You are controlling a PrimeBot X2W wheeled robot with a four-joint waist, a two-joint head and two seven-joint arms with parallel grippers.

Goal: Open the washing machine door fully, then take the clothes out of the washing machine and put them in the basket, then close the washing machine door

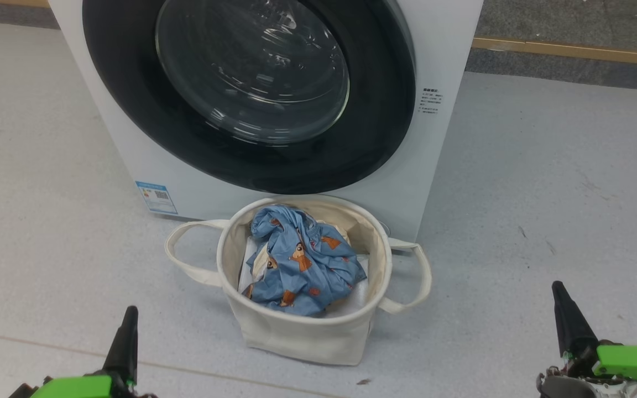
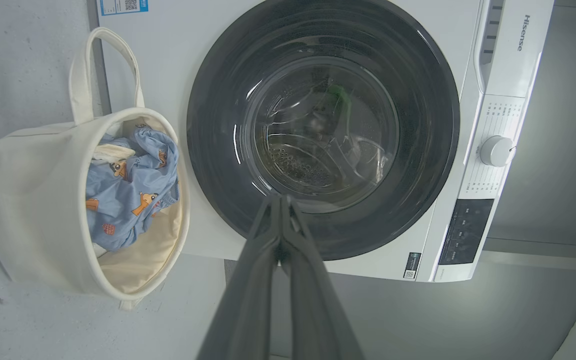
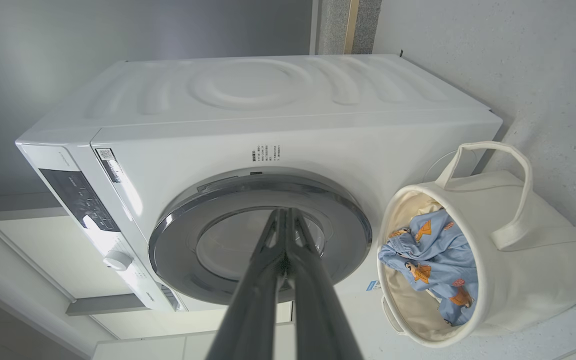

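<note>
We see the washing machine door (image 1: 249, 83) closed flush on the washing machine (image 1: 445, 110) | the clothes (image 1: 302, 265) lie in the basket (image 1: 302, 337), just near of it | left gripper (image 1: 130, 312) and right gripper (image 1: 559, 290): our fingers pressed together, empty, well apart from the basket

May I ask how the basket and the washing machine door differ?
The basket is soft cream canvas; the washing machine door is glossy black with clear glass. The basket stands open-topped, holding the blue printed clothes; the door is shut. The basket is smaller than the door. Both are round.
</note>
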